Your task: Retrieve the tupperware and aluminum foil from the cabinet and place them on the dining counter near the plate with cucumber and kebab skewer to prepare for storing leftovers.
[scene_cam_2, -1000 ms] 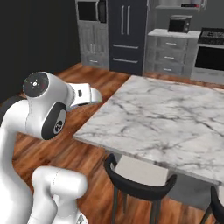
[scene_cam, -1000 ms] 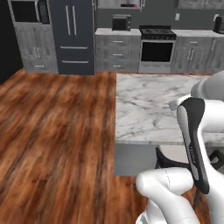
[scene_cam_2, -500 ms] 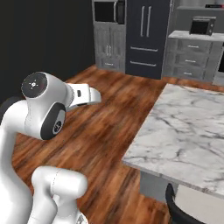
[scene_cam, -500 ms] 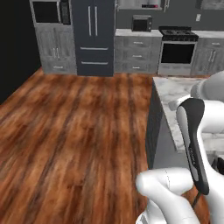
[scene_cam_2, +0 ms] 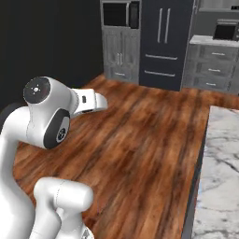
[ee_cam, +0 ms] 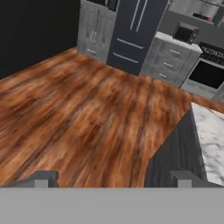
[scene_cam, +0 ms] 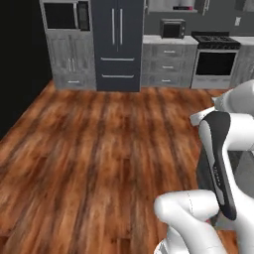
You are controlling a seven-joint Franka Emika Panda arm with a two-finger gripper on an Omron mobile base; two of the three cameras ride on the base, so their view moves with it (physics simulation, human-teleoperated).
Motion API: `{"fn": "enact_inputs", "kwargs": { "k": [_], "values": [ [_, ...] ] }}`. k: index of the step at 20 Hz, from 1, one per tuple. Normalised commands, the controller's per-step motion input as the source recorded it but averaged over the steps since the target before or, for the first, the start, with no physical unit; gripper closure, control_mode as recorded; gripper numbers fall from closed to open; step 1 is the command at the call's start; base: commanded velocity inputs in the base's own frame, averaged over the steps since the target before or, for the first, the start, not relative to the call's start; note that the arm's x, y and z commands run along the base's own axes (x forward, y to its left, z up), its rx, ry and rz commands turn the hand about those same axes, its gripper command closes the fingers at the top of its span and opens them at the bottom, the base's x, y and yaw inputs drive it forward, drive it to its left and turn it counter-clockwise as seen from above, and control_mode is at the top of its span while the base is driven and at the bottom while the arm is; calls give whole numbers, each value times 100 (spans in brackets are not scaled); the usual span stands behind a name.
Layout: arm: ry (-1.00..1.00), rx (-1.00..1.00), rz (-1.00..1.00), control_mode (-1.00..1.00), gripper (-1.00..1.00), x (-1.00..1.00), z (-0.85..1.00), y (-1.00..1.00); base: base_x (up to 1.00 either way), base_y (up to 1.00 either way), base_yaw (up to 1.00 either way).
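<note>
1. The gripper (ee_cam: 111,178) stands with its two dark finger tips spread wide apart, nothing between them; past them lies bare wooden floor (ee_cam: 74,122).
2. From the hand view the tips (ee_cam: 43,179) are cut off low in the picture, so little more than their tops can be made out.
3. The dining counter (scene_cam_2: 219,177) shows as a white, grey-veined marble slab on the right of the right base view, cut off by the picture's right and bottom edges. Its dark side panel drops to the floor.
4. In the hand view a corner of that marble top (ee_cam: 212,140) sits to the right, again clipped by the edge; what lies further along it is out of sight.
5. In the left base view the white arm (scene_cam: 218,163) covers most of the near right, hiding the counter behind it apart from a dark sliver.
6. At the far wall stands a tall dark fridge (scene_cam: 120,44) with two long handles, and left of it grey wood-grain cabinet doors (scene_cam: 71,62) under a built-in microwave (scene_cam: 66,16).
7. Right of the fridge are grey drawer units (scene_cam: 168,67), a small dark appliance on top (scene_cam: 173,29), too blurred to name, then an oven range (scene_cam: 216,62).
8. The far left of the room is plain black (scene_cam: 20,64), with no detail to read.
</note>
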Motion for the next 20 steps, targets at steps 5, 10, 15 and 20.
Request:
{"fn": "enact_inputs", "kwargs": {
  "k": [5, 10, 15, 20],
  "values": [
    [0, 0, 0, 100, -100, 0, 0, 0, 100, 85, -16],
    [0, 0, 0, 100, -100, 0, 0, 0, 100, 32, -22],
    [0, 0, 0, 100, -100, 0, 0, 0, 100, 1, -31],
    [0, 0, 0, 100, -100, 0, 0, 0, 100, 0, -38]
  ]
}}
